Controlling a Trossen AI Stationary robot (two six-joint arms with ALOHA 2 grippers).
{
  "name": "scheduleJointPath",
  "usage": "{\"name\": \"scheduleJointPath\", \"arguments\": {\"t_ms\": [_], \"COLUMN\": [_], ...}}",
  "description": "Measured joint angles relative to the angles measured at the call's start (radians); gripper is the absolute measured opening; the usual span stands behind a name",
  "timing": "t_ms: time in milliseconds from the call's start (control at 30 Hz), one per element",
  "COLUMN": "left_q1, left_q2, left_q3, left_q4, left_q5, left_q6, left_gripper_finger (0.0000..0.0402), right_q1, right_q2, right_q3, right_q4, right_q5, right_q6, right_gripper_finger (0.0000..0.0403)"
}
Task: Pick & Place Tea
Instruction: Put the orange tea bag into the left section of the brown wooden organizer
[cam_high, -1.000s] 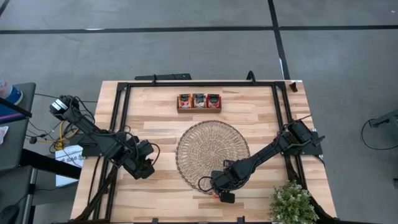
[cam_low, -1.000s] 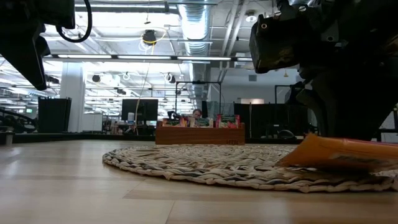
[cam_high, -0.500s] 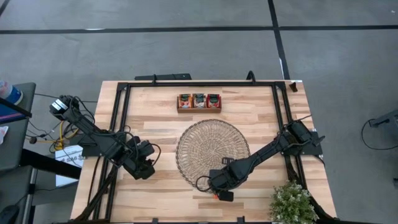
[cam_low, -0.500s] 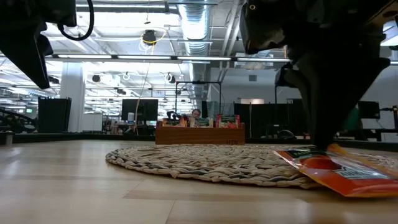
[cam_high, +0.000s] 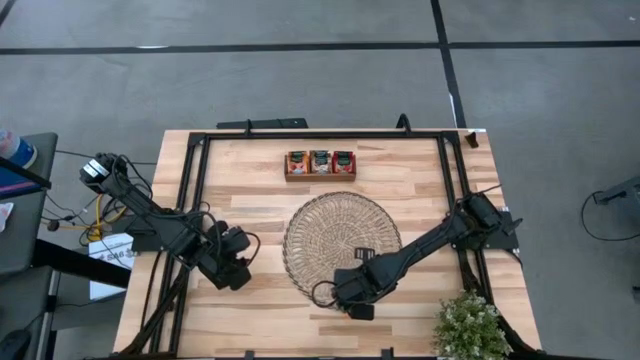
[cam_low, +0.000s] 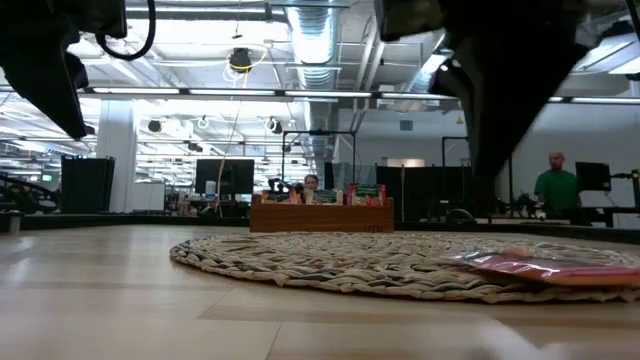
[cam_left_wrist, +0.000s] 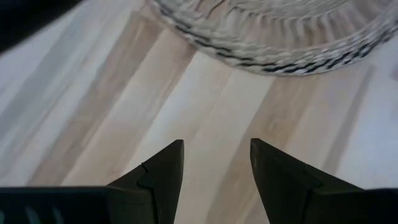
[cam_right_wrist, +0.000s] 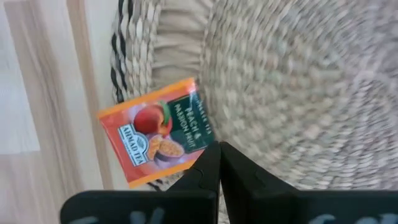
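One tea packet, orange with a dark green label, lies flat on the near rim of the round woven mat, one corner out over the table; the low view shows the packet flat on the rim. My right gripper is shut and hangs above the packet, pointing down, clear of it in the low view. In the high view my right gripper hides the packet. My left gripper stands open over bare wood left of the mat, also seen from above.
A small wooden tray with more packets stands beyond the mat near the far edge. A potted plant sits at the near right corner. Black frame rails run along the table's sides. A person stands in the room behind.
My right gripper has risen straight up from the packet, staying shut. The packet, which stood tilted under the gripper at the mat's rim, has dropped and now lies flat on the rim.
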Motion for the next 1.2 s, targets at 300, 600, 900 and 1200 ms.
{"name": "scheduleJointPath", "arguments": {"t_ms": [300,600,900,1200], "left_q1": [0.0,0.0,0.0,0.0], "left_q2": [0.0,0.0,0.0,0.0], "left_q3": [0.0,0.0,0.0,0.0], "left_q4": [0.148,0.144,0.141,0.14], "left_q5": [0.068,0.071,0.064,0.064], "left_q6": [0.095,0.1,0.101,0.1], "left_gripper_finger": [0.0177,0.0177,0.0177,0.0177], "right_q1": [-0.024,-0.018,-0.029,-0.036], "right_q2": [-0.001,-0.001,0.005,0.005], "right_q3": [0.052,0.052,0.051,-0.006], "right_q4": [-0.043,-0.016,0.02,0.036], "right_q5": [0.015,-0.159,-0.188,-0.154], "right_q6": [-0.051,-0.079,-0.078,-0.102], "right_gripper_finger": [0.0,0.0,0.0065,0.0168]}}
